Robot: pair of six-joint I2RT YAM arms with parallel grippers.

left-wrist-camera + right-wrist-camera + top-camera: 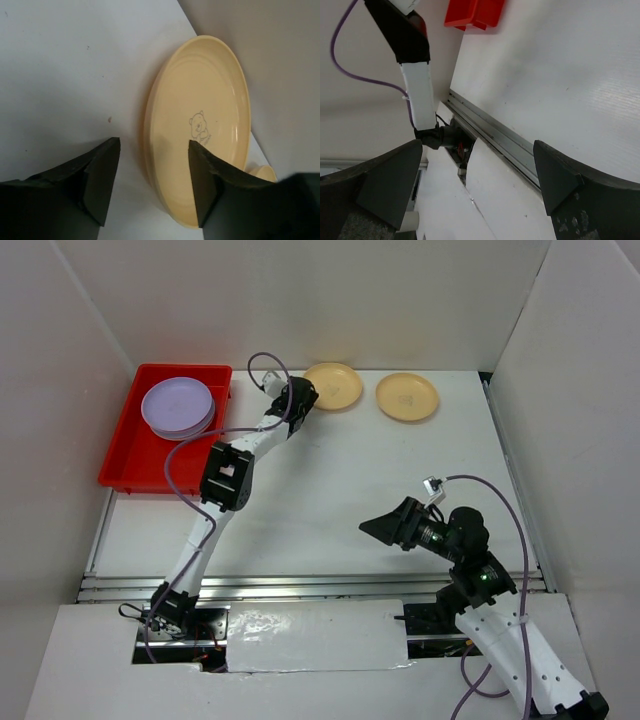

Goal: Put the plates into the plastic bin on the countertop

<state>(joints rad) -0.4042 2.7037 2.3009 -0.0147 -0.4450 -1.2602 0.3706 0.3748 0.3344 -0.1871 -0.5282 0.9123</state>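
left gripper (152,147) is partly open, straddling the rim of a yellow plate (200,95) at the countertop's (330,480) far edge, not clamped. there's a little bear drawing on it, writing underneath too tiny to read. second yellow plate (407,397) nearby, purple plates (178,405) stacked in the red bin (150,458). right gripper (477,165) wide open, empty

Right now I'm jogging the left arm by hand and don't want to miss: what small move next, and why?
Probably ease the left gripper slightly lower and shut it on the yellow plate. Its jaws stand open astride the plate's near rim, one over the plate, one over the bare countertop, nothing gripped yet.
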